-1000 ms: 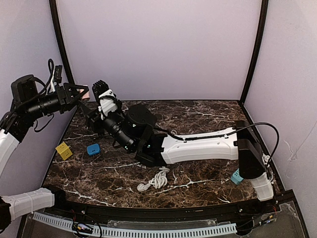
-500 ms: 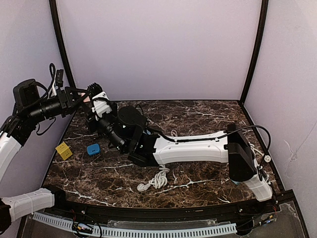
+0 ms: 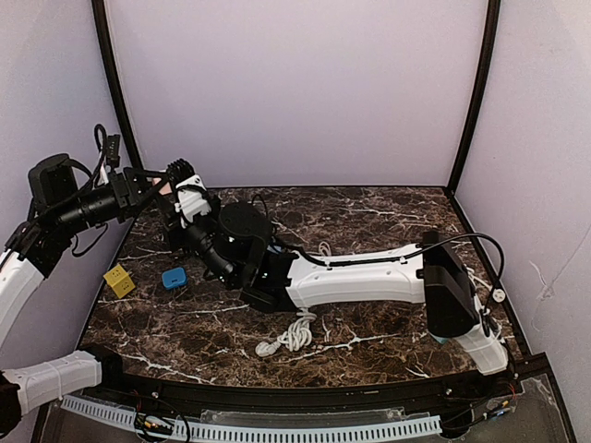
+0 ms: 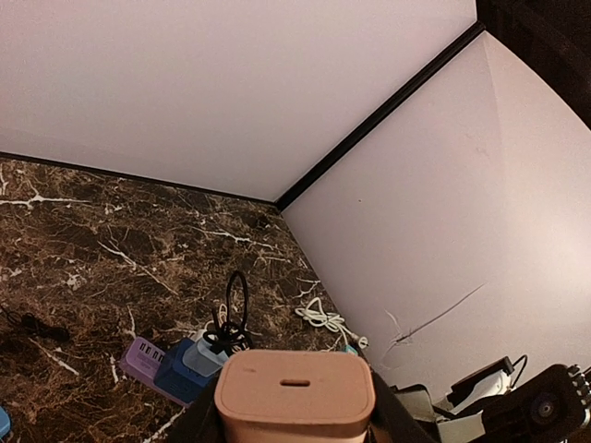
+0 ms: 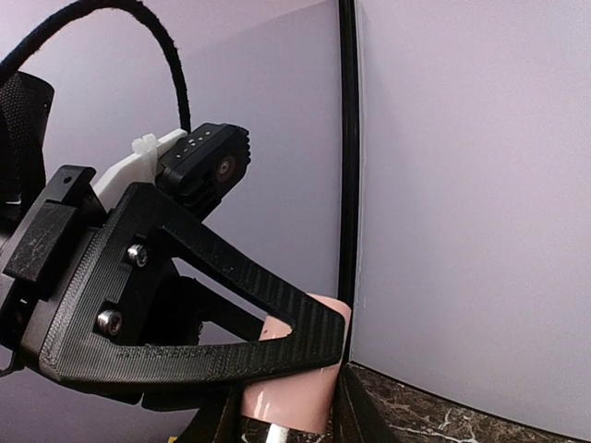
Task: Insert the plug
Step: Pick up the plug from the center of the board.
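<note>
Two pincers crowd the upper-left black corner post (image 3: 115,101): left gripper (image 3: 153,189) clamps the pink rounded plastic adapter (image 4: 295,397); right gripper (image 5: 282,420) flanks it, grip unclear.

In the left wrist view, the pink block (image 4: 294,392) is cut off by the bottom edge. In the right wrist view, it is largely hidden behind the left gripper's finger (image 5: 222,355). The right gripper's fingers (image 5: 358,411) are cropped there, so their grip cannot be judged.
</note>
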Motion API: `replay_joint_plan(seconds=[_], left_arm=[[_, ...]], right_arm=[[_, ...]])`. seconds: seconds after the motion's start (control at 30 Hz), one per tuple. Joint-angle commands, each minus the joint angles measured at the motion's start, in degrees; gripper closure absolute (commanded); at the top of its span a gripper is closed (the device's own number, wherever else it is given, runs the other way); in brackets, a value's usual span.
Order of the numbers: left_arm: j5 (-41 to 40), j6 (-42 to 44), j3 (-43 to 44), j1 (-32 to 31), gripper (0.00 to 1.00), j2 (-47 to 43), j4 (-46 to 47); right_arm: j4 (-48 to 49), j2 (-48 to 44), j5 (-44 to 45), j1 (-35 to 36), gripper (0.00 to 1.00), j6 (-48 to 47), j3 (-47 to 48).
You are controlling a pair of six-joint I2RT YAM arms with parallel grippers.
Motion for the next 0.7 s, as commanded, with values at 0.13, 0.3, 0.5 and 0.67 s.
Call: replay_joint_plan(seconds=[0.13,0.3,0.5,0.67], left_arm=[[3.40,9.71,-0.59,-0.63,0.45,-2.48,1.36],[1.70,27.74,3.26,-0.55,0.15,-4.40,-8.73],[2.52,46.30,6.48,-0.54,0.02,-8.10,-21.18],[17.09,76.48,8.31,-0.53,0.09,-8.94,-41.74]], right_arm=[[5.04,-6.63,-4.53,-0.98,1.00,-0.86,-8.82],[6.75,-12.31,-10.94,-1.07,1.00,-1.27,-17.52],[3.47,-24.56,-20.95,-2.39,1.00,-2.22,-32.18],[-19.33,-32.30,-43.27,-4.46,1.00,-5.81,-35.61]])
